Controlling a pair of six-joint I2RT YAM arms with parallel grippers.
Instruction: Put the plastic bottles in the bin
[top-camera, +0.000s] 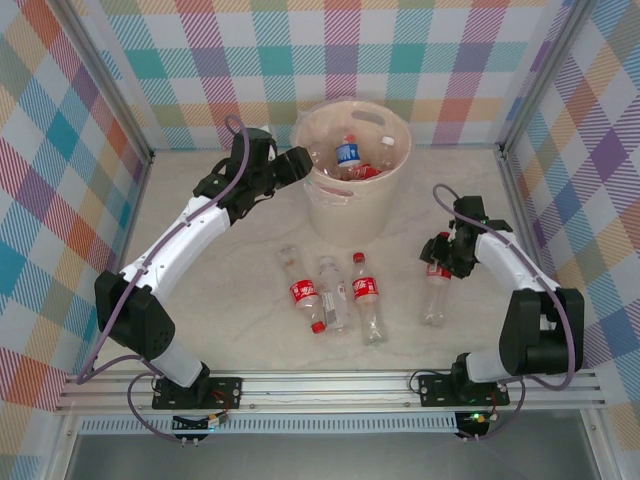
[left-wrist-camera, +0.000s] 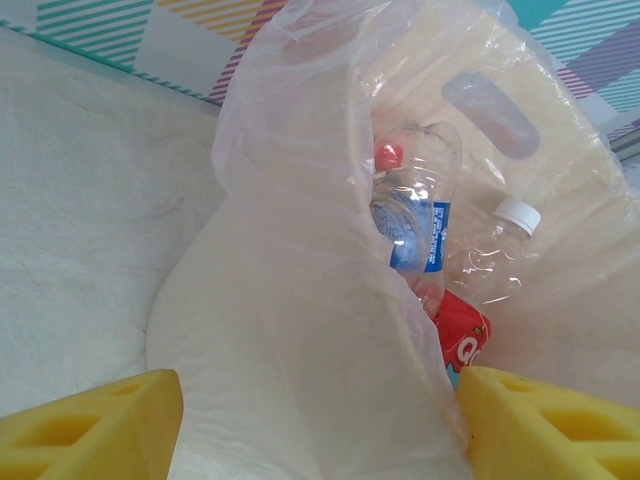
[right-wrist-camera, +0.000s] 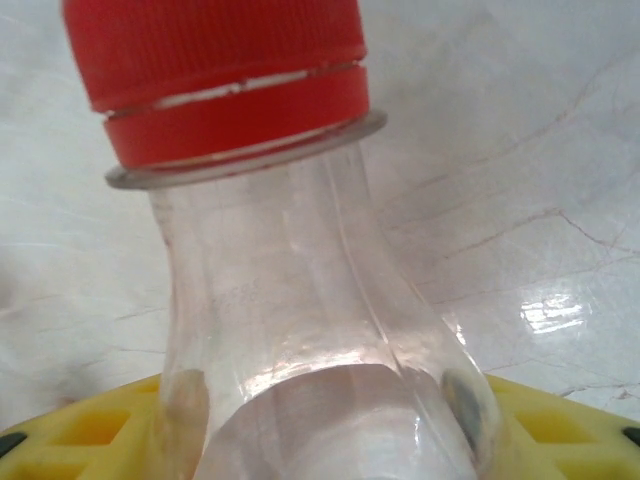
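We see the table (top-camera: 230, 330) with the bin (top-camera: 352, 215) standing at its far middle, a clear liner (left-wrist-camera: 300, 200) draped over the rim. The left gripper (top-camera: 298, 164) hangs just beside the bin's left rim, its yellow fingers (left-wrist-camera: 90, 430) spread wide and gripping nothing. The right gripper (top-camera: 440, 258) is low on the table's right side, closed on the neck end of the right bottle (top-camera: 434, 298), which lies there. In front of the bin, between the arms, three bottles (top-camera: 334, 295) lie side by side. Inside the bin we make out a blue-labelled bottle (top-camera: 348, 153) among others. The right bottle's cap (right-wrist-camera: 220, 70) is red.
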